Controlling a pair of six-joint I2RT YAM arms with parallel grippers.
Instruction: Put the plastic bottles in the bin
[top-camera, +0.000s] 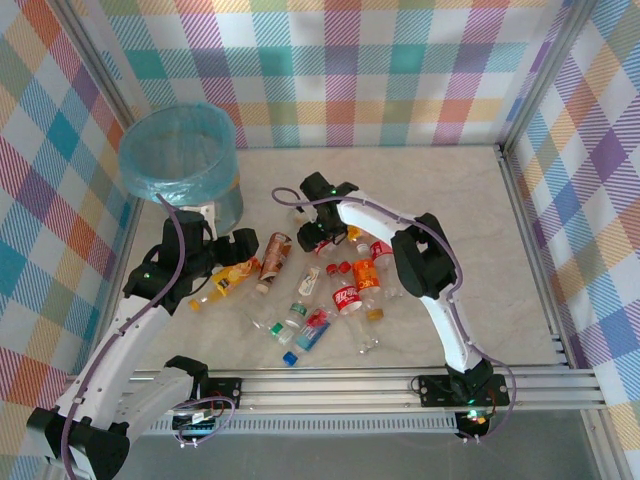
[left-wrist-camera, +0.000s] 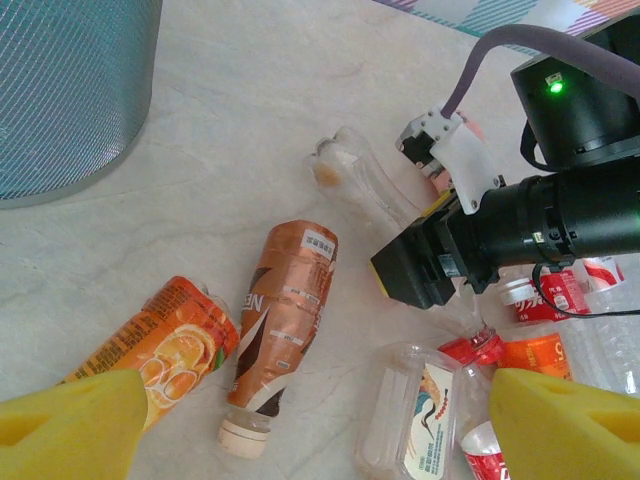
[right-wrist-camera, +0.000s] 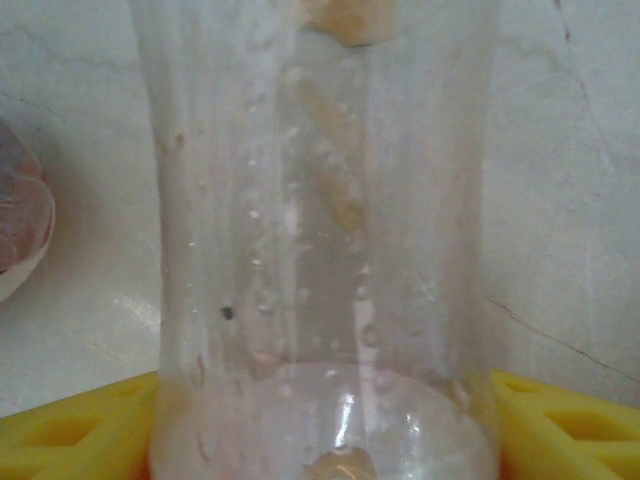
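While left hand (left-wrist-camera: 320, 420) gapes, right hand (right-wrist-camera: 320, 425) clasps clear bottle (right-wrist-camera: 320, 200).

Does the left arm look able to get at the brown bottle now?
Probably yes: the open left gripper hovers near the brown bottle, and nothing lies on it, though the orange bottle sits close beside it.

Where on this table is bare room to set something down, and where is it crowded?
The widest bare table lies between the right arm and the right wall. A free strip runs along the back wall, right of the bin. The middle, between both arms, is crowded with bottles.
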